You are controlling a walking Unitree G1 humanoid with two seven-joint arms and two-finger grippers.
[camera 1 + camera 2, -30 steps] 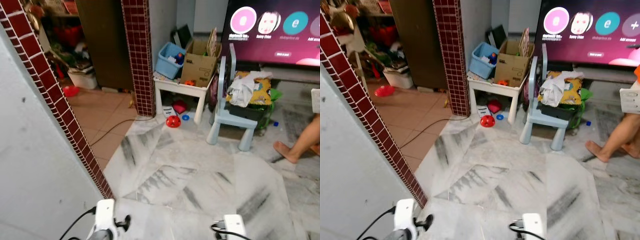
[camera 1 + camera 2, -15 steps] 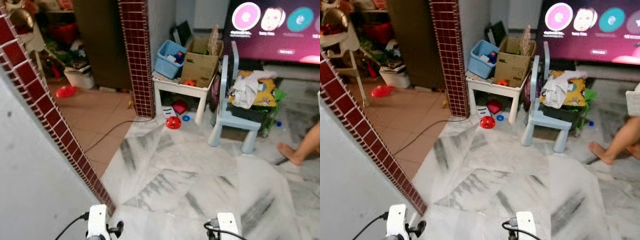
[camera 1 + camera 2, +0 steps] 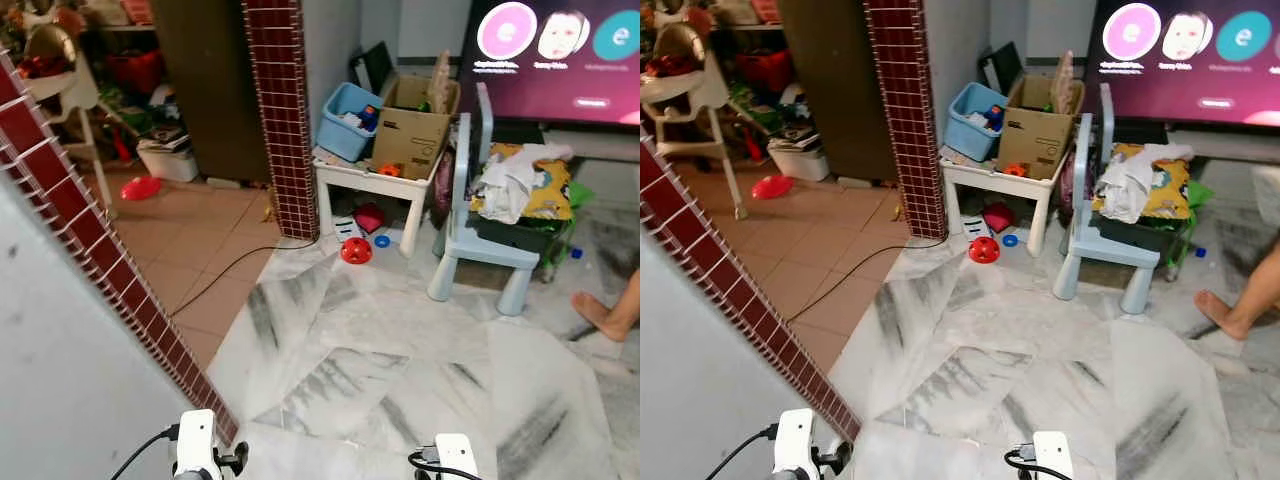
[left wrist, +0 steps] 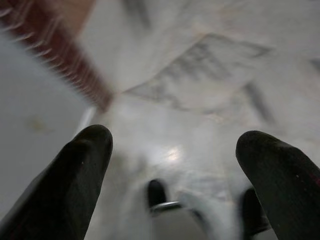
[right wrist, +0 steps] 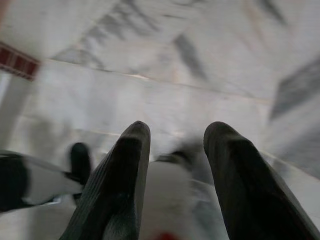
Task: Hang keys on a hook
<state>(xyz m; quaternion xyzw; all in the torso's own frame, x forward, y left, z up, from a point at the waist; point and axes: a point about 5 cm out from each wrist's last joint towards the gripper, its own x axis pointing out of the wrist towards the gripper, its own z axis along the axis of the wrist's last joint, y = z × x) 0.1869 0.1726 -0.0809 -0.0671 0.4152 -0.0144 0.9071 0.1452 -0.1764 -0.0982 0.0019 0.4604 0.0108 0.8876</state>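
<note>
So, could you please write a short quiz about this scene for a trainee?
1. True or false: the cardboard box stands on the white table.
2. What lies on the floor in front of the table? A) a red toy B) a shoe C) a book
3. Fill in: the left hand has its fingers ____.

Key: 1 true. 2 A, the red toy. 3 open; it hangs over the marble floor.
</note>
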